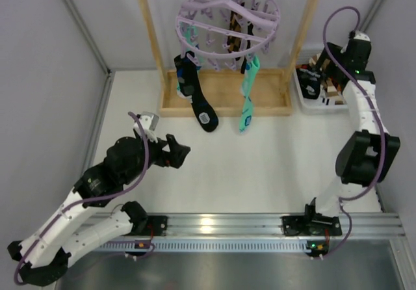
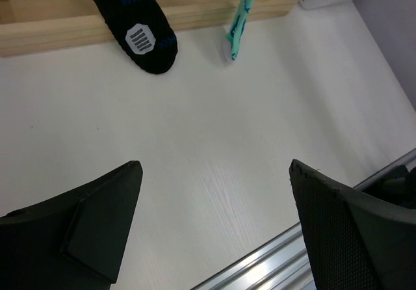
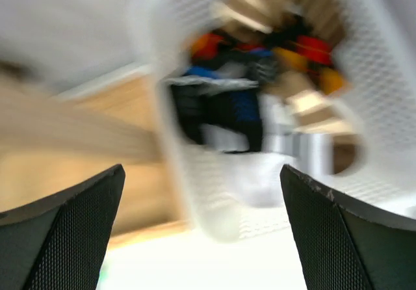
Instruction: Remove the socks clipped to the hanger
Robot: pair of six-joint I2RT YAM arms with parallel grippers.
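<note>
The fingers (image 2: 97,212) of the left gripper (image 1: 177,151) stand wide apart and hold nothing, well above the white table (image 1: 260,173); the fingers (image 3: 65,218) of the right gripper (image 1: 330,69) are likewise apart and empty, above a white basket (image 1: 312,100) of mixed cloth items, though that wrist view is blurred. The lilac hanger (image 1: 214,2) hangs from a wooden frame stand (image 1: 224,111) at the far side of the table; a black sock (image 1: 198,98) with a white patch near the toe and a mint sock (image 1: 248,105) dangle from its near-side pegs, toes just above the stand's base, with more dark fabric clipped further in. The socks look light, limp and stretchy; a pull likely swings the ring before a peg lets go. The best hold is probably high on the cuff, just below the peg, drawing straight down.
</note>
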